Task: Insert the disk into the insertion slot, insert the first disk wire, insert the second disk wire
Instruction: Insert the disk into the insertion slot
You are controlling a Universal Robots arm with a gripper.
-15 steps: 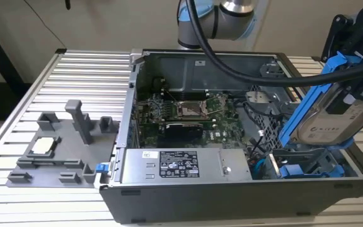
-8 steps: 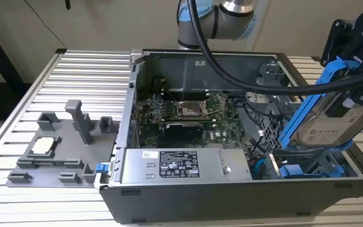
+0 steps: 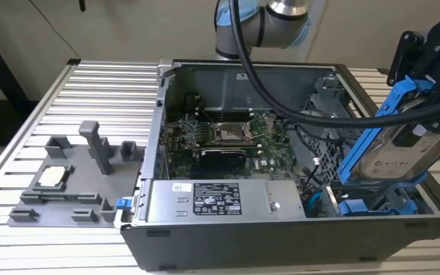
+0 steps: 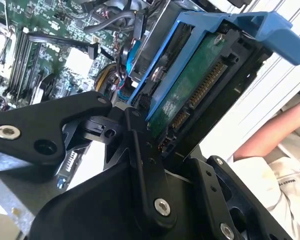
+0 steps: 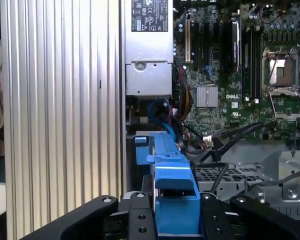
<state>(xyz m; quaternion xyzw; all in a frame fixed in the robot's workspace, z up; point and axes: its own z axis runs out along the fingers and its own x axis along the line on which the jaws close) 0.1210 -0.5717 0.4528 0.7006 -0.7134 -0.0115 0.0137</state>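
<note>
My gripper [image 3: 428,109] is shut on the disk [image 3: 392,152], a silver-grey drive with a pale label in a bright blue carrier. It holds the disk tilted, lower end down, over the insertion slot [image 3: 373,203], a grey metal bay with blue guides at the case's near corner on the exterior view's right. The second wrist view has the disk's green underside [image 4: 197,82] clamped in the gripper [image 4: 157,132]. In the first wrist view the blue carrier [image 5: 172,187] sits in the gripper [image 5: 174,222], above the perforated bay [image 5: 230,175]. A blue wire [image 5: 160,109] loops beside the bay.
The open computer case holds a green motherboard [image 3: 228,137] and a long grey power-supply box [image 3: 212,200]. The arm's black cable [image 3: 281,97] hangs across the case. A grey fixture tray [image 3: 67,177] lies on the slatted table at the exterior view's left. A person's arm [image 4: 270,137] is nearby.
</note>
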